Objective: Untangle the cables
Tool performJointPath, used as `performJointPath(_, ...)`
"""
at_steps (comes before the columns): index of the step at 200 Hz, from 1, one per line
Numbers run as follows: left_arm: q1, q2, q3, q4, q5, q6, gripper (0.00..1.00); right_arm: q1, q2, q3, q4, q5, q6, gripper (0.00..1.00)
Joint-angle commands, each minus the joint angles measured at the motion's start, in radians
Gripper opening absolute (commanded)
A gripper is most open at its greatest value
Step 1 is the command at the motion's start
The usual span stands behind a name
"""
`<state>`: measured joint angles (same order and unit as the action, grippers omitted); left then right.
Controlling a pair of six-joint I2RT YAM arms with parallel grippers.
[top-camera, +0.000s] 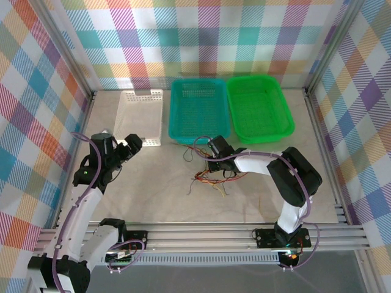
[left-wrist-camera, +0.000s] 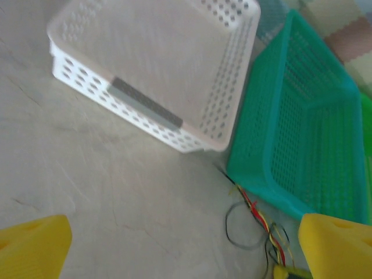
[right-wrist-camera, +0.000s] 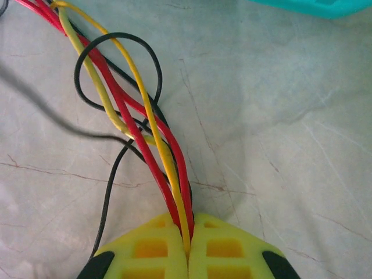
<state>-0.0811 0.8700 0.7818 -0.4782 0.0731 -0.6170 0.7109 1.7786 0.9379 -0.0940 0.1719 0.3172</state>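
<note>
Both arm bases are bolted at the near edge of the worktop (top-camera: 153, 201). The cables (top-camera: 211, 180), a loose tangle of thin red, yellow and black wires, lie on the worktop around its middle, on the near side of the teal basket (top-camera: 177, 122). The right arm reaches leftward from its base. The right end effector (top-camera: 215, 162) sits low over the far part of the tangle. In the right wrist view its two yellow fingers (right-wrist-camera: 151, 250) are pressed together and clamped on the cables. Red and yellow strands run into the seam between the fingers, twisted around one another as they lead away. One black strand loops across the bundle; another passes down the left side of the fingers, outside the grip. The left end effector (top-camera: 135, 146) is at the left of the worktop, just near of the white basket (top-camera: 122, 116) and well apart from the tangle. Its fingertips (left-wrist-camera: 32, 247) stand wide apart. The left wrist view, looking past them, takes in the near end of the white basket and a stretch of the cables beside the teal basket. Along the far side three baskets stand in a row: white at the left, teal in the middle, and the green basket (top-camera: 287, 122) close alongside it at the right. Whether the teal and green rims touch cannot be told.
</note>
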Motion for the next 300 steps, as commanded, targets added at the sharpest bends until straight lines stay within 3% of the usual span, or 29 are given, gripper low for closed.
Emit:
performJointPath(1, -0.011, -0.001, -0.029, -0.01, 0.127, -0.026, 1.0, 0.02, -0.005, -0.018, 0.047, -0.116, 0.017, 0.0)
performJointPath(87, -0.174, -0.111, -0.157, 0.1, 0.191, -0.072, 1.0, 0.055, -0.316, -0.102, 0.077, -0.204, -0.004, 0.0)
performJointPath(166, -0.425, -0.12, -0.233, 0.329, 0.215, -0.093, 1.0, 0.055, -0.496, -0.038, 0.024, -0.242, -0.028, 0.0)
performJointPath(210, -0.501, -0.136, -0.307, 0.514, 0.263, -0.168, 0.99, 0.055, -0.526, 0.007, 0.013, -0.27, -0.036, 0.0)
performJointPath(264, -0.648, -0.098, -0.29, 0.597, 0.24, -0.162, 0.96, 0.055, -0.51, 0.025, 0.016, -0.256, -0.025, 0.0)
performJointPath(300, -0.753, -0.023, -0.254, 0.586, 0.201, -0.115, 0.86, 0.055, -0.501, 0.047, 0.006, -0.241, -0.009, 0.0)
